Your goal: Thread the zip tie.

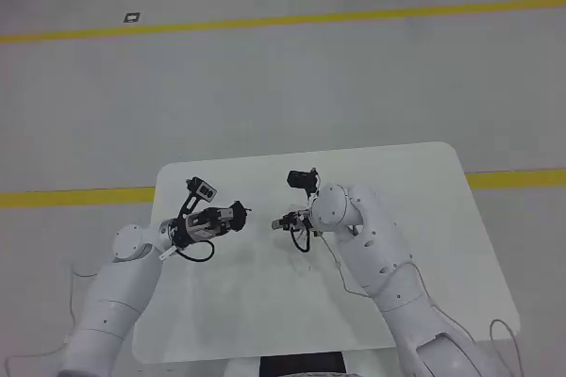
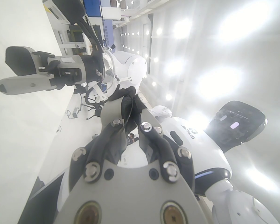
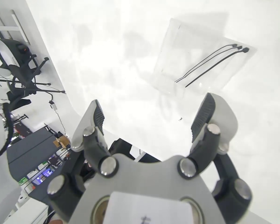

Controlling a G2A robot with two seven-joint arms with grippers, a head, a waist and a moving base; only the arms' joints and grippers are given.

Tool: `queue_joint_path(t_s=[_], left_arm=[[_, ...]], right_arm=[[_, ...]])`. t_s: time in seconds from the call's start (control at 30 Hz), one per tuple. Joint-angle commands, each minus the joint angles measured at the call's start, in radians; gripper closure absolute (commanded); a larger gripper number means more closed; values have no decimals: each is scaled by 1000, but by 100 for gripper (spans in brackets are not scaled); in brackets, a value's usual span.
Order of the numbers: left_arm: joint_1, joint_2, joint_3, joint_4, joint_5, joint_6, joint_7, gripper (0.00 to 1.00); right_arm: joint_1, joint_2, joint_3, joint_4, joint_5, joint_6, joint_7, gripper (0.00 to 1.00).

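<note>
Left gripper [image 2: 128,97] is clamped shut on a thin black strand, looks like the zip tie [image 2: 130,111], held up over the table [image 1: 434,188]. Can't tell which end sticks out, tbh. Right gripper [image 3: 151,115] sits near it, jaws wide apart w/ nothing in them. Spare ties [image 3: 214,62] lie in a clear bag [image 3: 175,47] on the table under it. Risk imo: the tie's skinny & floppy, so if you close the right side off-line you'll pinch air or bend it. Tug too hard and it prob slips out of the left pads.
</note>
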Motion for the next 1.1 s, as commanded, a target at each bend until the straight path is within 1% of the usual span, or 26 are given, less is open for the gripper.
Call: queue_joint_path(t_s=[0.0,0.1,0.17,0.27,0.6,0.83,1.07], left_arm=[[0,0,0,0,0,0,0,100],[0,0,0,0,0,0,0,100],[0,0,0,0,0,0,0,100],[0,0,0,0,0,0,0,100],[0,0,0,0,0,0,0,100],[0,0,0,0,0,0,0,100],[0,0,0,0,0,0,0,100]], right_arm=[[0,0,0,0,0,0,0,0],[0,0,0,0,0,0,0,0],[-11,3,-8,16,-10,-16,-29,0],[-9,5,-12,26,2,-18,-33,0],[13,5,-34,65,6,0,-76,0],[31,1,-14,119,14,0,-104,0],[34,-6,4,126,-38,0,-105,0]])
